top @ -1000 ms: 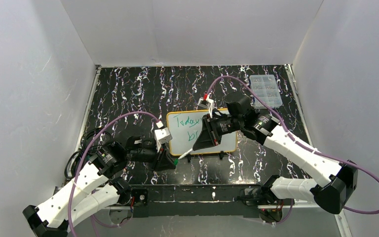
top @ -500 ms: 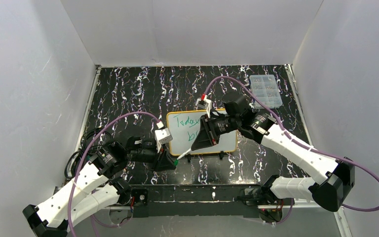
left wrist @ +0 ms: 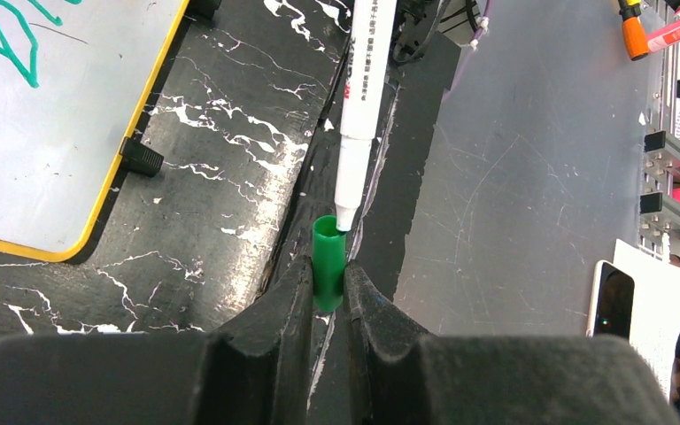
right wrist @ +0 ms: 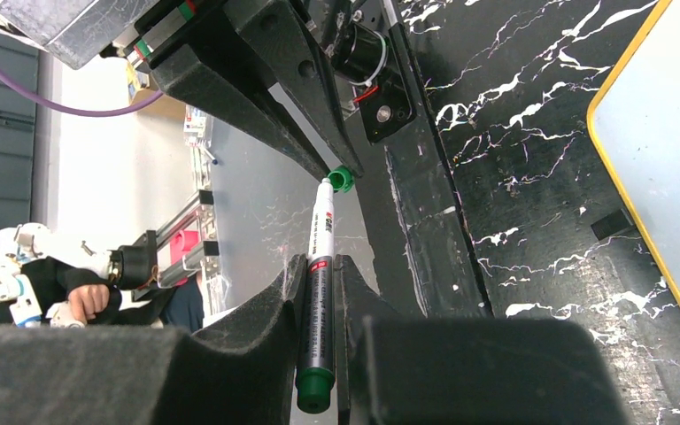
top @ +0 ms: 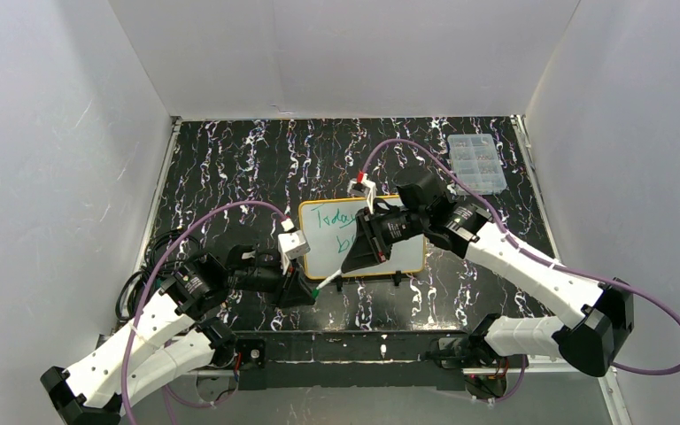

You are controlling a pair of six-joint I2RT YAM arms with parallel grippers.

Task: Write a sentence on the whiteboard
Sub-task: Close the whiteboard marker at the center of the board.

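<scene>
We seem to be recapping: our left gripper (left wrist: 326, 273) pinches the small green plastic cap (left wrist: 328, 243), our right gripper (right wrist: 320, 266) clamps the white cylindrical marker (left wrist: 360, 106), tip at the cap's mouth, needing a straight push, the yellow-framed white whiteboard (left wrist: 53, 150) lying just beside the left gripper.

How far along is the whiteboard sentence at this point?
Done: green writing, "Today" plus a started second line, on the whiteboard. In hand: the right gripper grips the marker, tip at the mouth of the green cap pinched by the left gripper. Left: probably capping; whether more writing follows is unclear.
</scene>
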